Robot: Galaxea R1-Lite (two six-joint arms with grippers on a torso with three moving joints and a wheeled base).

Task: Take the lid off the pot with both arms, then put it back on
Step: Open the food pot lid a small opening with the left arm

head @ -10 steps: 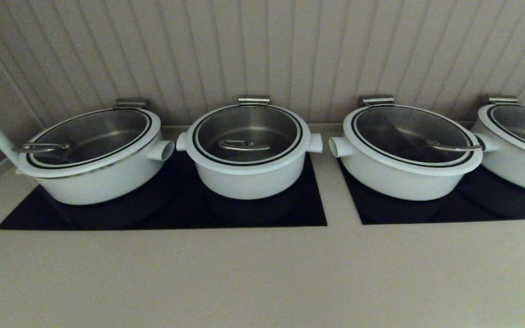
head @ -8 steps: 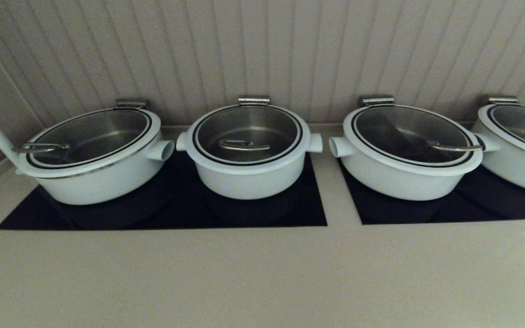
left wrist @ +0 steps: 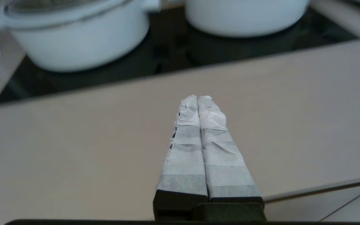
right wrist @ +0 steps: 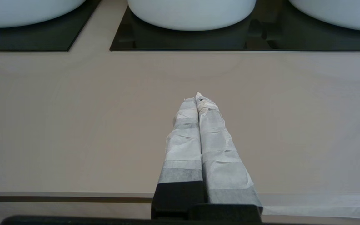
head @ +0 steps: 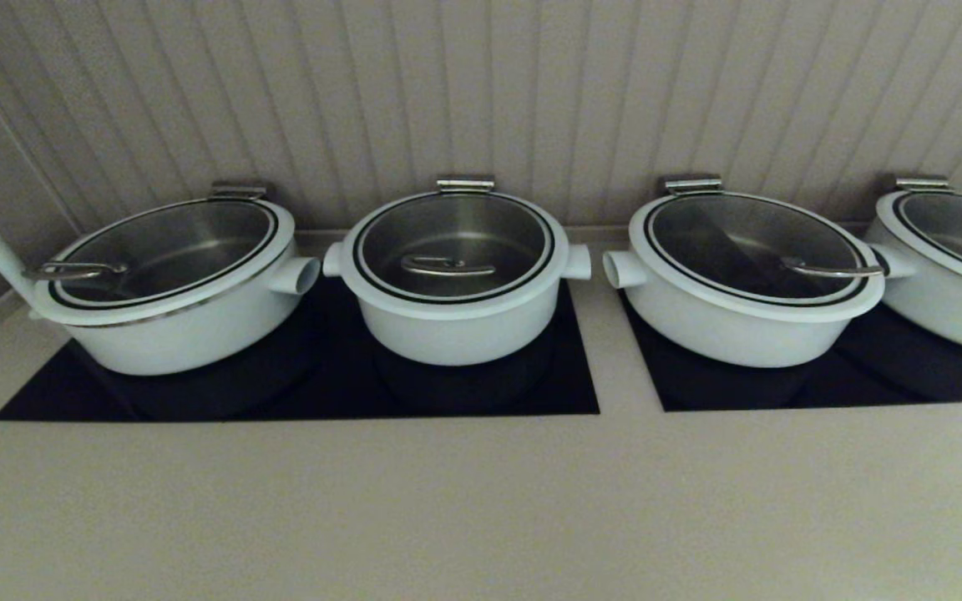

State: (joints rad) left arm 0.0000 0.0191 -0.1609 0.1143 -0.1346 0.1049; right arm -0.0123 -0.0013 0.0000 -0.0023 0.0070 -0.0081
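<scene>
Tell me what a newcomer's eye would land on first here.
A row of white pots on black cooktop panels along the ribbed wall stands out, with the pot second from the left, the lid seated on it. Neither arm shows in the head view; the left hand and right hand hang shut above the bare beige counter.

Catering or buffet kitchen line: four lidded white pots, among them the pot [head: 456, 321] under the lid [head: 453, 250], ranged in a row on two black induction panels [head: 314, 392] sunk flush into a beige counter [head: 481, 501], backed by a ribbed wall panel [head: 481, 92].
</scene>
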